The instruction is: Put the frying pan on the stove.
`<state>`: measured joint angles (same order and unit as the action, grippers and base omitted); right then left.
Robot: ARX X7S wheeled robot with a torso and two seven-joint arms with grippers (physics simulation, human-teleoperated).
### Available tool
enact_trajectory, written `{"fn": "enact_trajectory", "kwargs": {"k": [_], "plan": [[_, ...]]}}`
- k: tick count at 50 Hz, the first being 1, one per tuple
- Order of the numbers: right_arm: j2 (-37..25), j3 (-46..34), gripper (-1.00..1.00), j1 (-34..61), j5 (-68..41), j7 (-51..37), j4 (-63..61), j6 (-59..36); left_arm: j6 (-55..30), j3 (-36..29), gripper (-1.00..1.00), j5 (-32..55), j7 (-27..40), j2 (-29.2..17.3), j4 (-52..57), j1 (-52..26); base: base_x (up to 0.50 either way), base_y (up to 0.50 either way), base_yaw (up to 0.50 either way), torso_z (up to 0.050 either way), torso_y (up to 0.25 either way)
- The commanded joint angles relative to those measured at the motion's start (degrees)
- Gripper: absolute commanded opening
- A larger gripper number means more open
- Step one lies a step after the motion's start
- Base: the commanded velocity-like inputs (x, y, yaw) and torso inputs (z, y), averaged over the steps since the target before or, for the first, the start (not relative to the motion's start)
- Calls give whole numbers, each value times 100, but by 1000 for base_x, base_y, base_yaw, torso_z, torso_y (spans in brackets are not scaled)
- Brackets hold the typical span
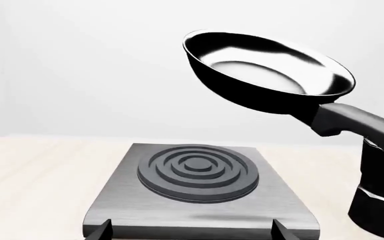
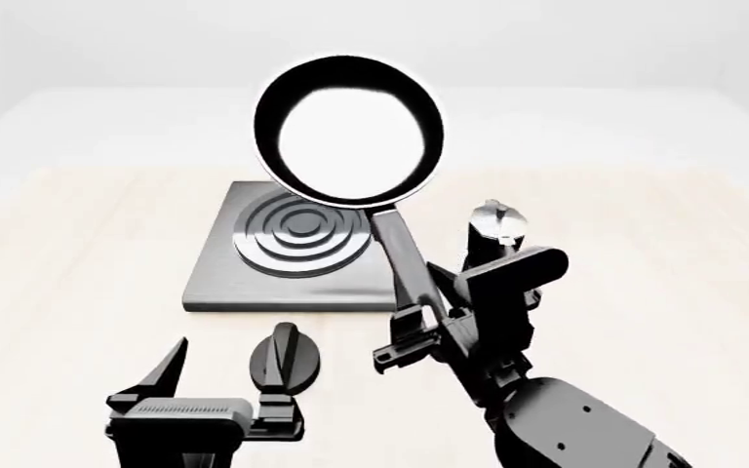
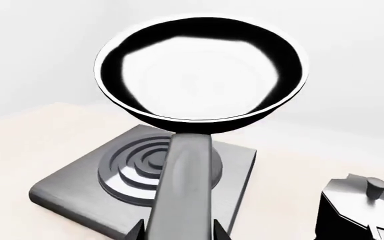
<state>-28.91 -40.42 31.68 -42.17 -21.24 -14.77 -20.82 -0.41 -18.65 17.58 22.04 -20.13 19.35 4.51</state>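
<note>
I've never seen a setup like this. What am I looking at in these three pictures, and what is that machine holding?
It is a simulated two-armed robot, steered by a person. One picture looks down from a camera on its head; the other two come from cameras near each gripper.

On the pale table lies a flat grey stove with ring burner. Near it are a small black knob and a moka pot.

The right gripper is shut on the long handle of a black frying pan, holding it in the air above the stove, not yet set down. The left gripper is open and empty, close to the knob.
</note>
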Motion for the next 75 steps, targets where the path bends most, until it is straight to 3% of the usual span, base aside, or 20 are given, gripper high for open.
{"fn": "enact_trajectory", "kwargs": {"k": [1,28,75], "plan": [[27,18,-100,448,249,406,192,-233,18,-26,100,-14,14,-8,-14,-4,0,0,0,0,0],[388,-187,-100,1304,24,955,1176,-865,34,-29,100,41,44,-42,-27,-27,0,0,0,0,2],[1137,-551,-100,1611,440,1534,2723,-383,60,-37,100,111,103,-108,-22,-52,0,0,0,0,2]]}}
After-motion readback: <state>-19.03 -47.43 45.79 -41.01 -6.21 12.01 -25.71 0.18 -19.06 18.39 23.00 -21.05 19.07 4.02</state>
